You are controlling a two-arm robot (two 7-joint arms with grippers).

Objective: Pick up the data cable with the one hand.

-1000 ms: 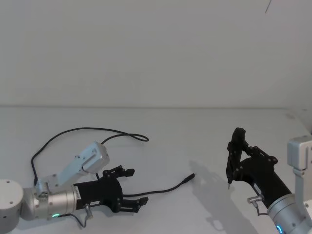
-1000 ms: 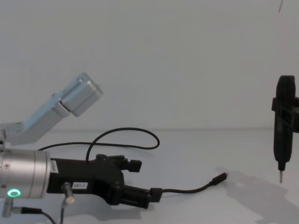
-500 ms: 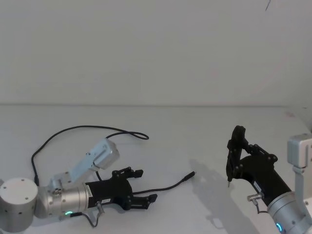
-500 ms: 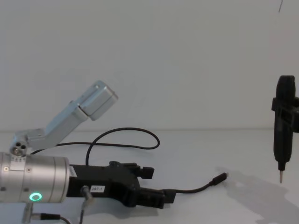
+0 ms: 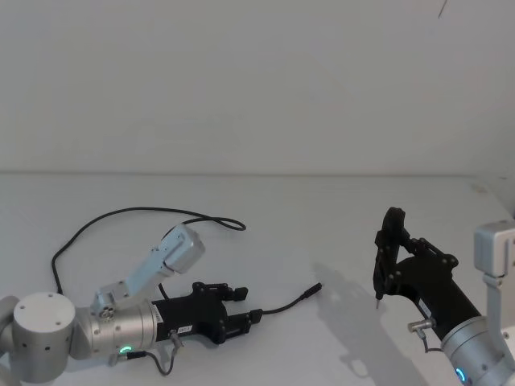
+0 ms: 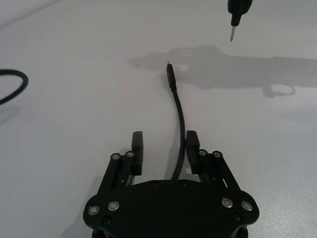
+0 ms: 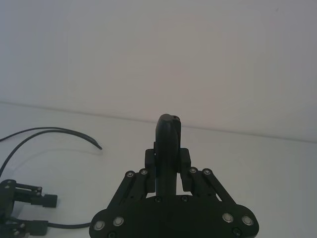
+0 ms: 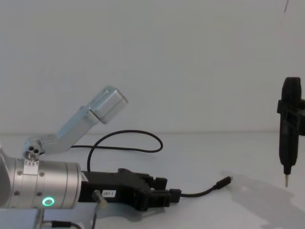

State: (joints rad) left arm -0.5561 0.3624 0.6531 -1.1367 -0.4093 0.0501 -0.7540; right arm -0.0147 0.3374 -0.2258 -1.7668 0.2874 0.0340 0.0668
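Jaws of left gripper (image 6: 164,136) stand part-open astride the data cable (image 6: 177,106), seemingly not pinching; right gripper (image 7: 167,159) clasps pen tool (image 7: 167,128).

A plain white wall (image 5: 257,80) spans the head view from 9 through 12 to 3 o'clock, meeting a smooth white table (image 5: 322,217) along a straight, level seam. A thin dark line (image 5: 442,9) slants at the 1 o'clock corner. Soft light leaves a pale grey shadow (image 5: 354,322) on the table at 4 o'clock.
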